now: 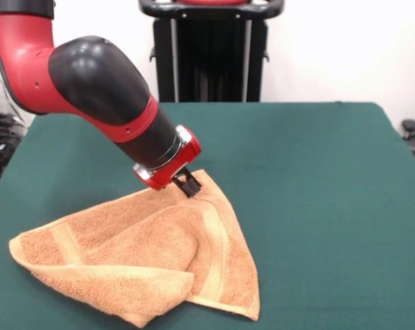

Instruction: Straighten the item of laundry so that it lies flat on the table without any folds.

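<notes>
Orange-tan terry, the item of laundry (149,258) lies at the tabletop's (317,179) near-left part, 1 corner folded over. The pincer (190,184) pinches its far corner; flattening remains unfinished.

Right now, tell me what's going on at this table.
A red and black robot arm reaches down to an orange-tan towel on the green table. Its gripper is at the towel's far corner, shut on the cloth. The towel is not flat: it lies folded over itself in a rough triangle, with one flap doubled across the front.
</notes>
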